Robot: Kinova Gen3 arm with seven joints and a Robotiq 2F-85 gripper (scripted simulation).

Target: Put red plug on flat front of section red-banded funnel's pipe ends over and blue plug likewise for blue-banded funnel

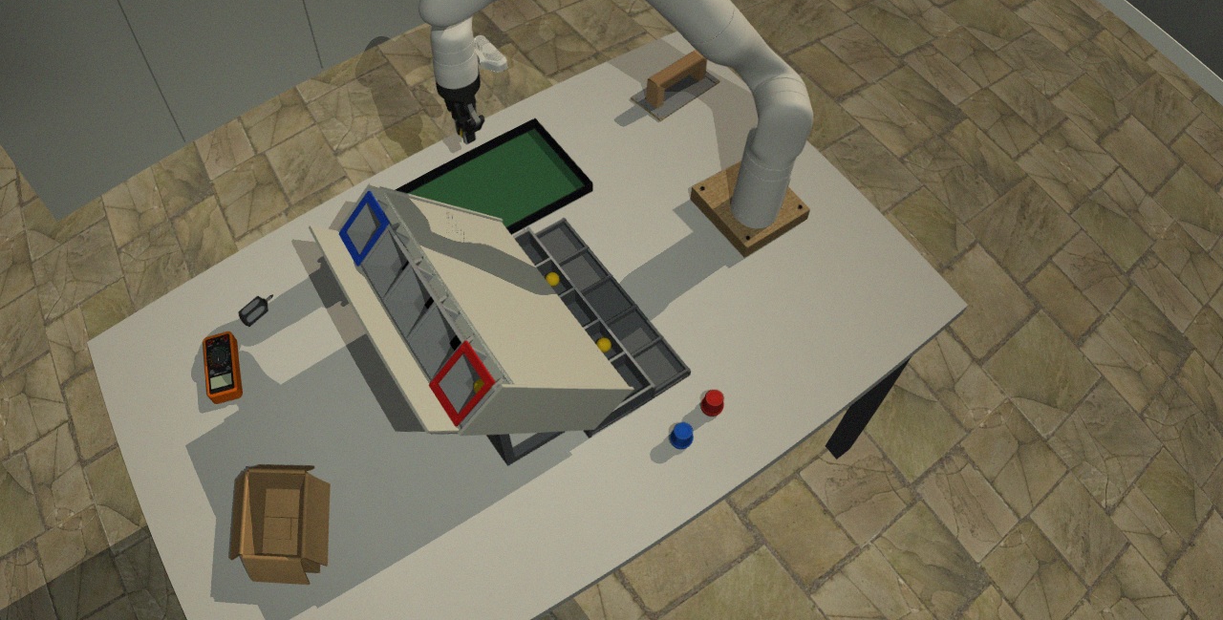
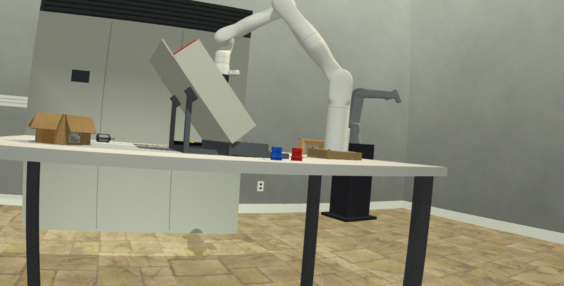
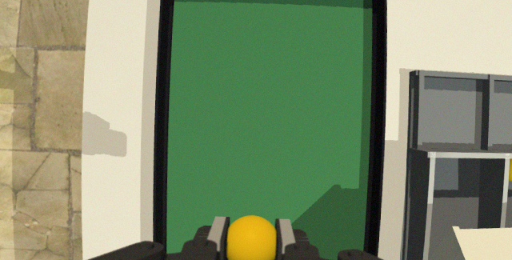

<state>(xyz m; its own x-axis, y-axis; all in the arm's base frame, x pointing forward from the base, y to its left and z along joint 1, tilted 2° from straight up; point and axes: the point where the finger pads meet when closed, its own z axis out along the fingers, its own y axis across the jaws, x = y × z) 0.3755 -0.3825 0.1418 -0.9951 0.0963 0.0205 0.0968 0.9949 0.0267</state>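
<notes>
My gripper [image 1: 466,136] [image 3: 251,237] is pinching one yellow marble [image 3: 251,238] between its two fingers. I hold it above the table, over the far side, by the green tray.

The red plug [image 1: 712,402] [image 2: 296,154] and the blue plug [image 1: 681,435] [image 2: 276,153] stand upright on the table, at the near right. They are short, round and stepped, and they stand near each other but apart. Both are outside the grey sections [image 1: 627,296] [image 2: 249,149] [image 3: 450,74].

The grey sections lie in two rows. In the row by the cover [image 1: 504,309] I see two yellow marbles [image 1: 552,278] [image 1: 603,344], in different compartments. The blue-banded funnel [image 1: 355,213] is at the far end of the sloping cover, the red-banded funnel [image 1: 448,365] [image 2: 184,47] at the near end. Inside the red one, something yellow shows. The green tray [image 1: 555,206] [image 3: 161,92] has a black rim, and shadow falls across part of its floor.

The tilted cover stands over part of the sections and hides the pipes. At left are an orange meter [image 1: 222,366], a small dark device [image 1: 253,310] [image 2: 103,138] and an open carton [image 1: 279,522] [image 2: 63,128]. A wooden handle [image 1: 675,79] [image 2: 311,142] on a flat plate lies at the far right.
</notes>
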